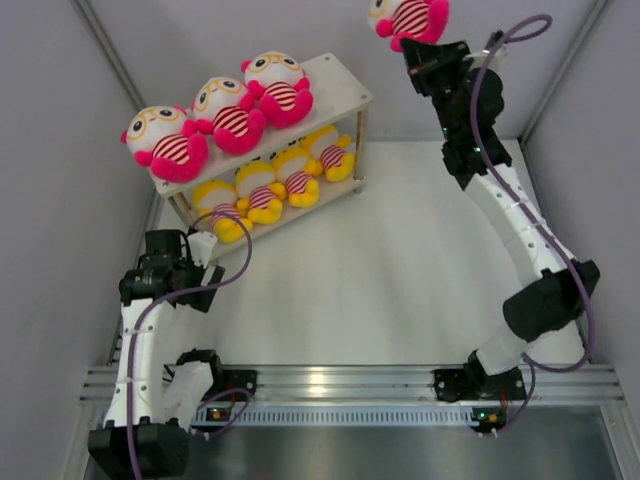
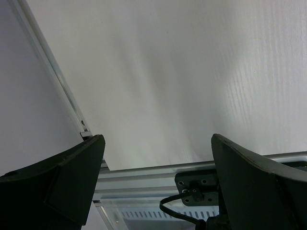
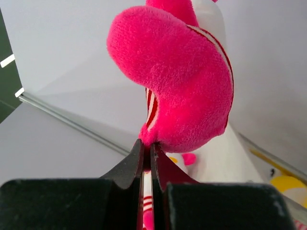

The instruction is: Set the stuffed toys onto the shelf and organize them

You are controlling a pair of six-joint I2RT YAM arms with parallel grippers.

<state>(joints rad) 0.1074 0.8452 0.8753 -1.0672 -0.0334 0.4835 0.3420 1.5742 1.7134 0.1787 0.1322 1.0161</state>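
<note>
Right gripper (image 3: 147, 149) tight on pink toy (image 3: 184, 91)

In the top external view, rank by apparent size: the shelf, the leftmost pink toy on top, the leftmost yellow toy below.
1. shelf, clearly largest.
2. leftmost pink toy.
3. leftmost yellow toy, smallest, though it sits lower, farther from the camera, which adds to the gap.

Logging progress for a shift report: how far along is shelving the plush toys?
Done: four yellow toys sit on the lower board of the shelf, three pink toys on the upper. In hand: the right gripper is shut on the fourth pink toy, held off to the shelf's right. Left: setting it on the upper board's bare right end. The left gripper is open and empty.
</note>
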